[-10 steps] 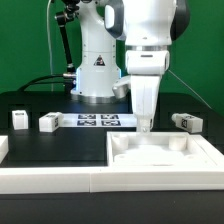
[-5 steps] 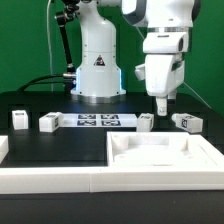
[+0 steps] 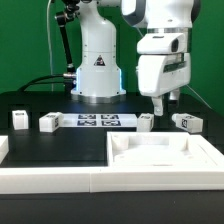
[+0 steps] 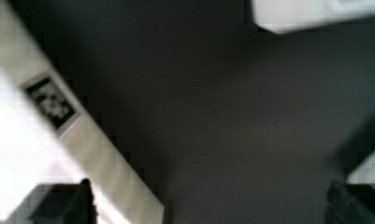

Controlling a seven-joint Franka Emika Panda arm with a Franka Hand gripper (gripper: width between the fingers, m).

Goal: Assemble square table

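Observation:
The square table's top (image 3: 160, 157), a white tray with a raised rim, lies at the front on the exterior view's right. Small white tagged legs lie on the black table: two on the exterior view's left (image 3: 20, 120) (image 3: 48, 122), one (image 3: 146, 121) just behind the top, and one (image 3: 186, 121) further right. My gripper (image 3: 167, 103) hangs open and empty above the gap between those last two legs. In the wrist view my gripper (image 4: 210, 205) frames dark table; a white tagged edge (image 4: 51, 100) runs beside one fingertip (image 4: 51, 205).
The marker board (image 3: 97, 121) lies flat in front of the robot's base (image 3: 97, 75). A long white border rail (image 3: 50, 180) runs along the front. A blurred white part (image 4: 326, 12) shows at the far edge of the wrist view.
My gripper has risen from the table top's back rim and moved toward the exterior view's right. It has stayed open and empty, and has barely shifted in the last half second.

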